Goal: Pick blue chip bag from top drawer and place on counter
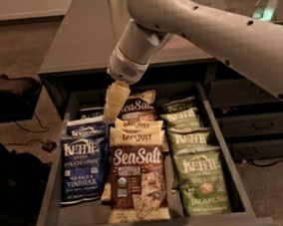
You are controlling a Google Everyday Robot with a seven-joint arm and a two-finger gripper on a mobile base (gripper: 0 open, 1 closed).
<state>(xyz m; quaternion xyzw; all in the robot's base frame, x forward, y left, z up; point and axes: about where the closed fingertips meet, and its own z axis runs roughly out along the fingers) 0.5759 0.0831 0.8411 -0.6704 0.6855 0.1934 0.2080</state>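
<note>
The open top drawer [55, 203] holds three columns of chip bags. The blue chip bags lie in the left column; the front one [84, 168] reads Kettle Sea Salt & Vinegar, with more blue bags [85, 125] behind it. My gripper [113, 103] hangs from the white arm [203, 24] over the back of the drawer, just above the rear blue bags and left of the brown Sea Salt bags. It holds nothing that I can see.
Brown and cream Sea Salt bags [138, 180] fill the middle column. Green Jalapeño bags [200, 179] fill the right column. The grey counter [84, 35] lies behind the drawer. A closed drawer stack [262, 123] is at right. A dark bag [9, 92] sits on the floor at left.
</note>
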